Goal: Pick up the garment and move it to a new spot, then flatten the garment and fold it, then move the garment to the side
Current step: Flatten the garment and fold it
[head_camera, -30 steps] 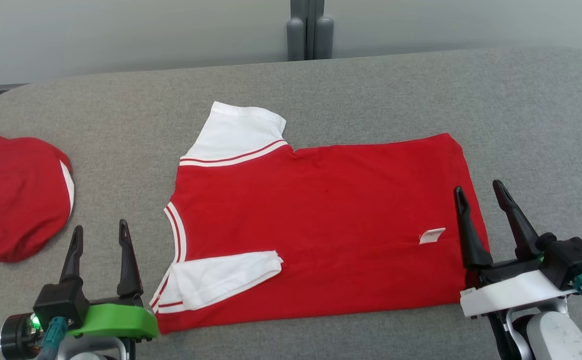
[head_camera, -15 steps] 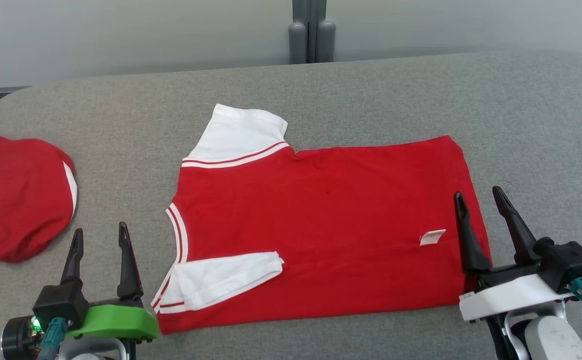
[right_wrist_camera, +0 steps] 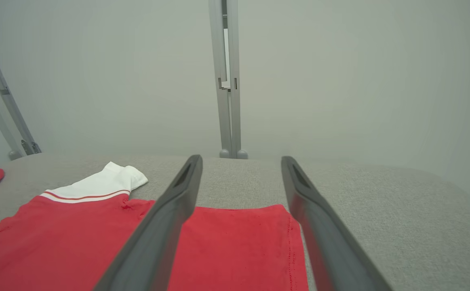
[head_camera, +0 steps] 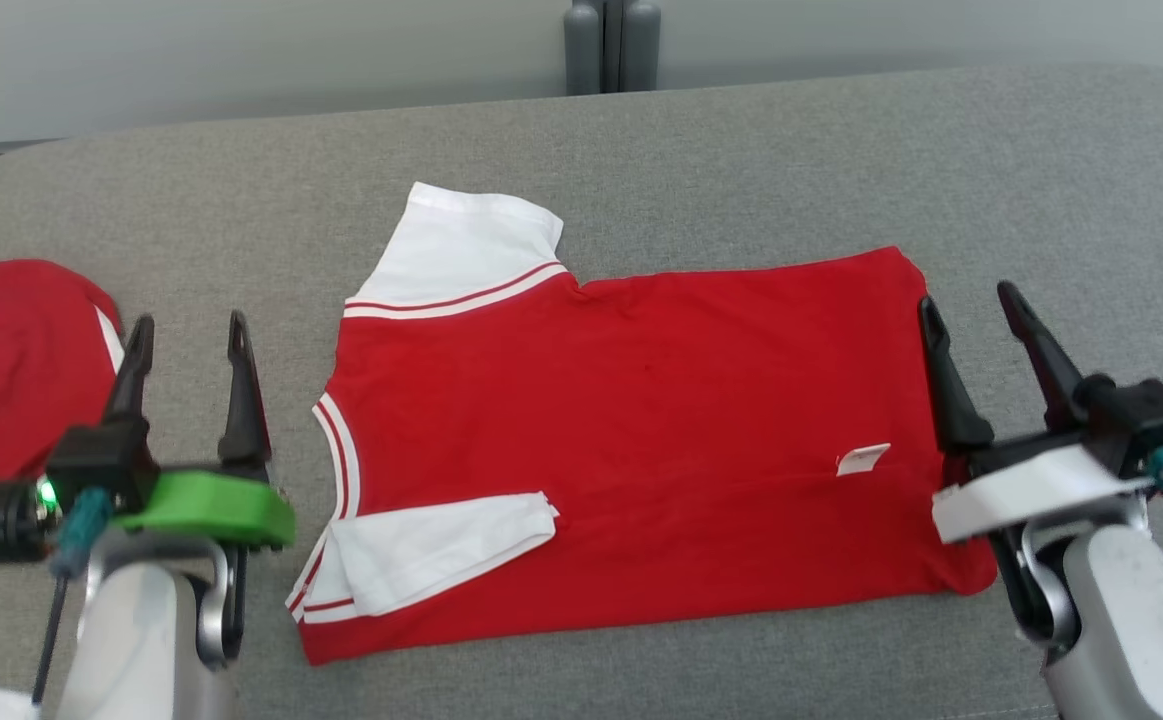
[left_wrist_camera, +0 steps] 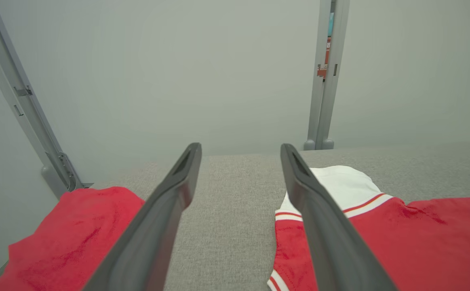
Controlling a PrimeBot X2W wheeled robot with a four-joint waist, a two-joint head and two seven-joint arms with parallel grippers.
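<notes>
At the centre of the grey padded table (head_camera: 741, 140): red garment (head_camera: 641, 420), a T-shirt, spread flat and lying crosswise, neckline (head_camera: 339, 455) toward the robot's left, hem toward the right. Far sleeve (head_camera: 461, 245), white with red-and-white trim, stretched out toward the back edge; near sleeve (head_camera: 441, 545), also white, folded in over the red body. Small white label (head_camera: 862, 459) turned out on the body close to the hem. On the left gripper (head_camera: 190, 320): fingers spread wide, nothing between them, pointing away from the robot. Positioned just beside the neckline, over the strip of bare table separating the T-shirt from a second red garment (head_camera: 11, 390) at the left edge. Seen from the left wrist: bare grey surface in the gap between the fingers, the second red garment behind the left finger, the collar end and far sleeve of the T-shirt behind the right finger. On the right gripper (head_camera: 966, 296): fingers likewise spread wide, holding nothing, pointing away from the robot. Positioned at the hem end, inner finger crossing the hem edge in the head view, outer finger over bare table. Seen from the right wrist: far hem corner of the T-shirt framed in the gap between the fingers, red cloth behind the left finger, grey table behind the right. Contact between either gripper and the fabric: cannot tell. Behind the table: pale wall and a grey upright post (head_camera: 611, 45).
</notes>
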